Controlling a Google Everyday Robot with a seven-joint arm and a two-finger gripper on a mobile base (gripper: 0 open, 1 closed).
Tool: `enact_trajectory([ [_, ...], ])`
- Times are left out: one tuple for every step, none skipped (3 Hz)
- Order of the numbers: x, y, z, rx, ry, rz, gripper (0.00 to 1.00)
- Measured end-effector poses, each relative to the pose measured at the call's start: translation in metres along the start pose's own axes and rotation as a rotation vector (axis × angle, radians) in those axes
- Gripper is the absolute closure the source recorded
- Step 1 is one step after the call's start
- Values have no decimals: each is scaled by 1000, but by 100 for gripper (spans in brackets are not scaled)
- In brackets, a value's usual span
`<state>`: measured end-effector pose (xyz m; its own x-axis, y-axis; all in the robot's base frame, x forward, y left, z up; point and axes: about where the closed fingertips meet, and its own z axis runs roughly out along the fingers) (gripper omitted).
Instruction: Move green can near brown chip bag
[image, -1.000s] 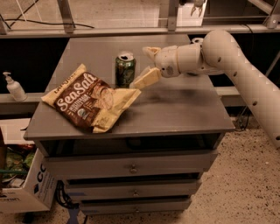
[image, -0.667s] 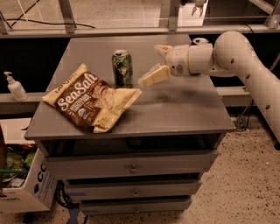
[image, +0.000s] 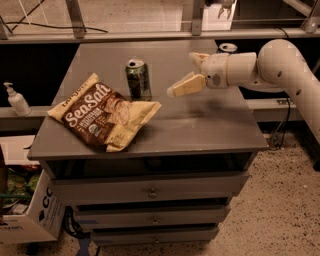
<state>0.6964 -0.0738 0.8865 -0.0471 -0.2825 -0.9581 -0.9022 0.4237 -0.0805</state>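
The green can (image: 138, 79) stands upright on the grey cabinet top (image: 210, 125), just behind the upper right edge of the brown chip bag (image: 102, 112). The bag lies flat at the front left, with its white "Sea Salt" lettering facing up. My gripper (image: 188, 73) hovers to the right of the can, about a can's width away. It is open and empty, with one pale finger (image: 186, 86) pointing towards the can. The white arm (image: 280, 65) reaches in from the right.
A second can's silver top (image: 227, 48) shows behind my wrist at the back right. A soap dispenser (image: 16, 99) stands on a ledge at the left. A cardboard box (image: 30, 215) sits on the floor at the lower left. Drawers (image: 152, 190) run below the top.
My gripper has drawn back to the right. The can stays upright next to the bag.
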Motion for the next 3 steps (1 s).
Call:
enact_trajectory([
  [7,-5,-17,35,5,43,0],
  [14,-10,-33,63,10,84,0],
  [14,-10,-33,63,10,84,0],
])
